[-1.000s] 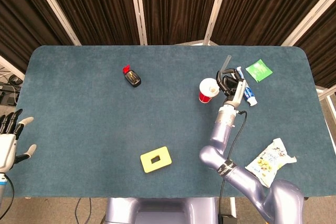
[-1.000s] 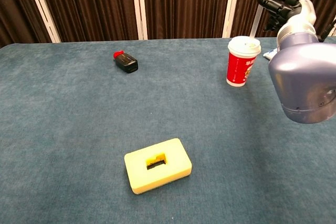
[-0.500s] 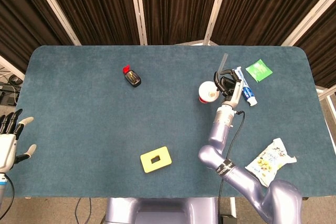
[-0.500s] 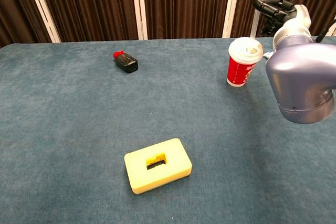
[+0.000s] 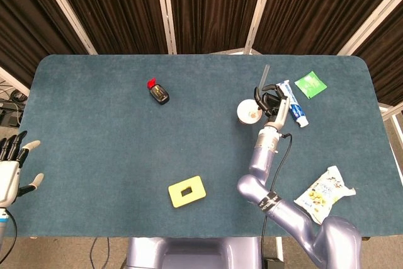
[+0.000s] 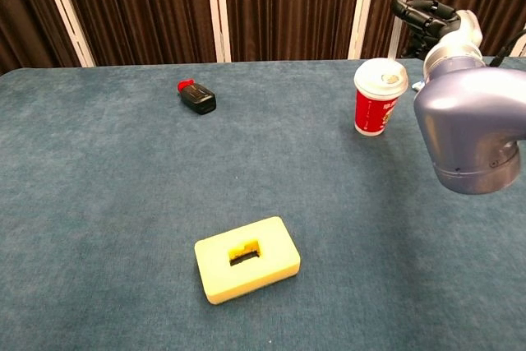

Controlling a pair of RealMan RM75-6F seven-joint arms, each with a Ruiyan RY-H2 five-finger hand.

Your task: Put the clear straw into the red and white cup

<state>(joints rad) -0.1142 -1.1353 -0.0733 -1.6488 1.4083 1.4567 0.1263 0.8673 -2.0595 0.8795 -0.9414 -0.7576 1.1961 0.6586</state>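
The red and white cup point(image 5: 248, 113) stands at the right middle of the table, and its white lid faces up in the head view. In the chest view the cup point(image 6: 379, 98) is tilted toward the front. My right hand point(image 5: 271, 100) is just right of the cup's top and pinches the clear straw point(image 5: 264, 75), which sticks out past the hand toward the far edge. The chest view shows the right hand point(image 6: 427, 16) raised above and right of the cup. My left hand point(image 5: 11, 168) hangs off the table's left edge, fingers spread, holding nothing.
A black bottle with a red cap point(image 5: 158, 92) lies far left of the cup. A yellow block point(image 5: 186, 191) sits near the front. A toothpaste tube point(image 5: 295, 110) and a green packet point(image 5: 310, 84) lie right of my hand, and a snack bag point(image 5: 324, 194) lies front right.
My right hand has shifted very slightly left toward the cup with the straw. The cup has tipped slightly toward the front. The left hand has not moved.
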